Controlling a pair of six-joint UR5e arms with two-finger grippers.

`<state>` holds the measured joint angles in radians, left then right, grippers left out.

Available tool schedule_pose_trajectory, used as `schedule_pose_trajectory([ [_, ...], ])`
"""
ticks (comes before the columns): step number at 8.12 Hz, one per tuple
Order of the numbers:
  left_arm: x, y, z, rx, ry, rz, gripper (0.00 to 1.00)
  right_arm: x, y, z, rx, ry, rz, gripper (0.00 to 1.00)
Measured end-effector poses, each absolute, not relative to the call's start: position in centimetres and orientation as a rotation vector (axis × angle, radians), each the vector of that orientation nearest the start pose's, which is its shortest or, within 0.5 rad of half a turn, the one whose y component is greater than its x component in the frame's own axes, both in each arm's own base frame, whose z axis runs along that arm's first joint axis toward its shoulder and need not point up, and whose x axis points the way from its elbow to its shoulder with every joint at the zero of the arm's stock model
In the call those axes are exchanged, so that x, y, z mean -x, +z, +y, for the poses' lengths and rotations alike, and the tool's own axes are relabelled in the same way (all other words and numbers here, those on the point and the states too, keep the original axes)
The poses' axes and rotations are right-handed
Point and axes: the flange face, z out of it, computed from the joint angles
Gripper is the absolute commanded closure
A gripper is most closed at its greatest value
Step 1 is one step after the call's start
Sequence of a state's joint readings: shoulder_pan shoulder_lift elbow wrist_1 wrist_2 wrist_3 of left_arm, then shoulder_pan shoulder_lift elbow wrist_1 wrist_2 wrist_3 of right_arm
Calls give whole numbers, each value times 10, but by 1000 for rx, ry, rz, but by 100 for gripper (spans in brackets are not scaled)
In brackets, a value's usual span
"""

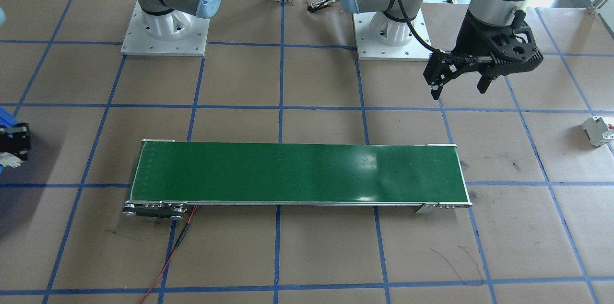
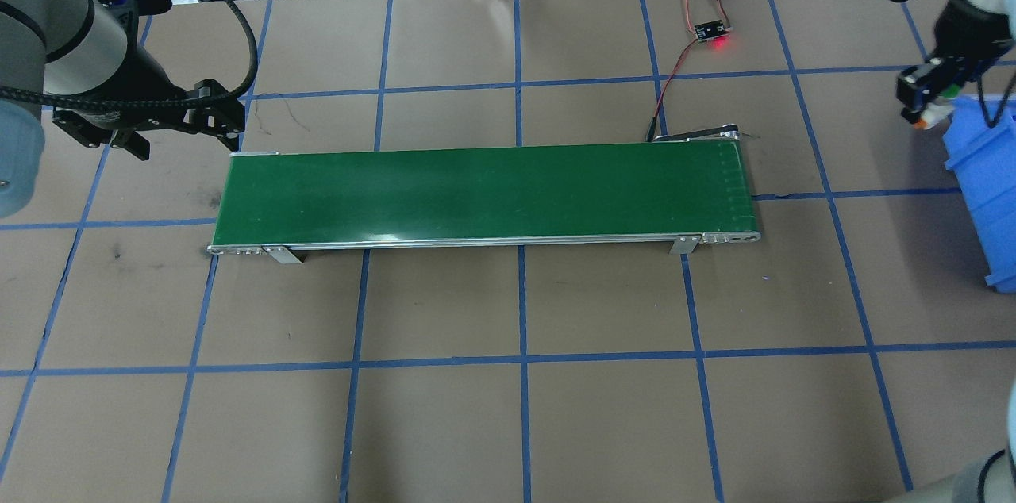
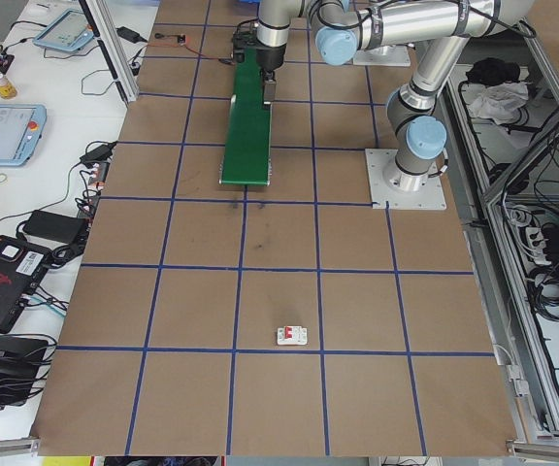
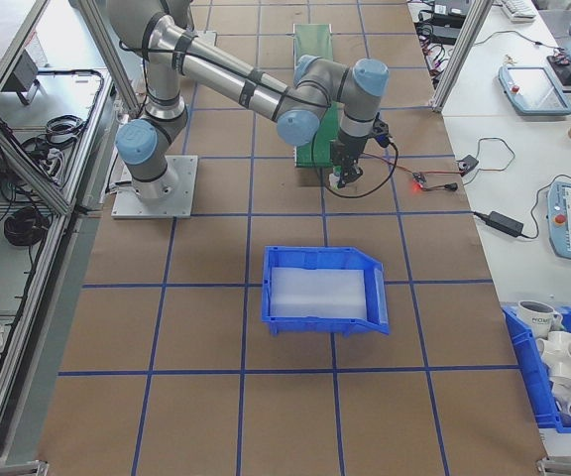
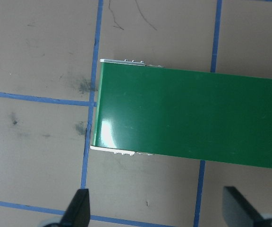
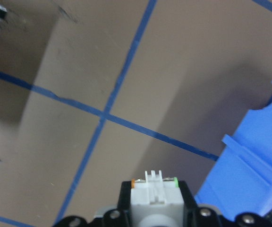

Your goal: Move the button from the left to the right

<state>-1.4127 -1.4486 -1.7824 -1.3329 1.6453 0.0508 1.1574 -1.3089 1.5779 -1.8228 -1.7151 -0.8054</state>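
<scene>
The black two-finger left gripper (image 2: 171,126) hangs above the brown paper-covered table (image 2: 508,408) gridded with blue tape, just off the left end of the long green conveyor belt (image 2: 484,193). Its fingers (image 5: 79,205) stand wide apart with nothing between them; in the left wrist view the belt's end lies beyond the fingertips and only bare table shows in the gap. In the front-facing view the same gripper (image 1: 460,84) is raised clear of the surface, behind the belt's end.

A white boxy breaker with a red mark (image 1: 598,130) lies on the table well apart from the left gripper, beyond the belt's left end.

The belt's surface carries no item. At its right end a red wire runs to a small black circuit board with a lit red light (image 2: 712,32).

The black right gripper (image 2: 925,94) is held in the air near the rim of the blue plastic bin (image 2: 980,193), well apart from the belt. It is clamped on the small push-button switch with a white body (image 6: 156,196): in the right wrist view the switch's white block sits squarely between the jaws, with an orange spot and a green spot at its upper corners. The switch is off the table, with the bin's wall (image 6: 249,156) just to its right. The overhead view shows white, green and orange at the gripper's tip.
</scene>
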Motion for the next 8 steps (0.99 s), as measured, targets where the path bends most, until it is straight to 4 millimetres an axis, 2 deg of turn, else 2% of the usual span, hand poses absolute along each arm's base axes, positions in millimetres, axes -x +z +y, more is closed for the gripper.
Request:
schedule_pose_trajectory([
  [2, 53, 469, -465, 172, -229, 3038, 0, 211, 386, -558, 974, 122, 3095, 91],
  [4, 54, 475, -462, 175, -255, 3036, 0, 281, 386, -538, 1438, 97, 2933, 88],
  [5, 54, 473, -464, 180, -263, 3036, 0, 316, 373, -530, 1617, 87, 2842, 86],
  [6, 53, 471, -468, 182, -279, 3035, 0, 346, 348, -529, 1774, 77, 2745, 80],
  [7, 53, 470, -469, 184, -289, 3034, 0, 367, 313, -534, 1907, 59, 2642, 75],
  [8, 53, 468, -470, 190, -290, 3034, 0, 377, 283, -537, 1984, 48, 2564, 54],
])
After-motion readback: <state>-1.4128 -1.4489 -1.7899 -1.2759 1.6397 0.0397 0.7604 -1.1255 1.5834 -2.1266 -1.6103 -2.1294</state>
